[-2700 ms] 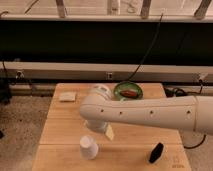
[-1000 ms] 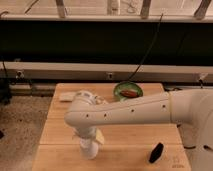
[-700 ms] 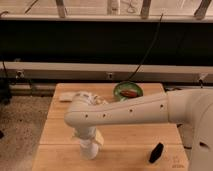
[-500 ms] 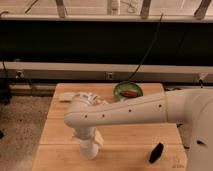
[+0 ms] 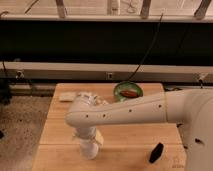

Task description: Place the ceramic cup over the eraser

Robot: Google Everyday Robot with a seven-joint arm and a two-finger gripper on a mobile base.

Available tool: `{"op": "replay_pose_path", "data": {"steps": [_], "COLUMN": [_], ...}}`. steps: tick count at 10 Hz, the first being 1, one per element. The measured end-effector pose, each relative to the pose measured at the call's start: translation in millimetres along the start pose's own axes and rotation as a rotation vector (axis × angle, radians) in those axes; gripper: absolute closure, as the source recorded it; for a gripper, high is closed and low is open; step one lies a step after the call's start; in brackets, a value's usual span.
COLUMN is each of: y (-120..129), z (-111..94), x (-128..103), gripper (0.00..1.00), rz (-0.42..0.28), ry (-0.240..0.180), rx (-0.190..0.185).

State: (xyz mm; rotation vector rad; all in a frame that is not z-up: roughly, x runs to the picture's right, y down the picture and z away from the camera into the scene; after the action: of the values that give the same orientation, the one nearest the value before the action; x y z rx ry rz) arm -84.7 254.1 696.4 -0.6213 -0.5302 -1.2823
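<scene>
Green bowl (image 5: 118, 92), beige pad (image 5: 66, 97)

The table (image 5: 125, 135) is pale wood, matt, with plank seams showing. The arm (image 5: 125, 111) has a smooth white shell, plastic by its look, with a soft sheen and a few small dark holes. The gripper (image 5: 88, 139), low at the table's front left, under the arm's bend and right at the cup (image 5: 90, 151), looks the same white. The cup is plain white and smooth. The eraser (image 5: 156, 152) is black and matt. The bowl (image 5: 120, 92) is glossy green. The pad (image 5: 66, 97) is dull beige. The floor (image 5: 20, 120) looks speckled and rough.
</scene>
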Motion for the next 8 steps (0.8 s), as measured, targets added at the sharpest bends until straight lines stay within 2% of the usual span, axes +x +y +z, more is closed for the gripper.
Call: {"op": "replay_pose_path", "data": {"steps": [4,6,8], "y": [-1.0,-2.2,-2.8], "z": [3.2,4.8,6.7], "x": [-3.7,-6.7,-6.6], "gripper": [0.21,0.4,0.6], "rz": [-0.011,-0.02,-0.024], "ry": [-0.02,-0.028,-0.013], "rx": [0.002,0.003,0.004]}}
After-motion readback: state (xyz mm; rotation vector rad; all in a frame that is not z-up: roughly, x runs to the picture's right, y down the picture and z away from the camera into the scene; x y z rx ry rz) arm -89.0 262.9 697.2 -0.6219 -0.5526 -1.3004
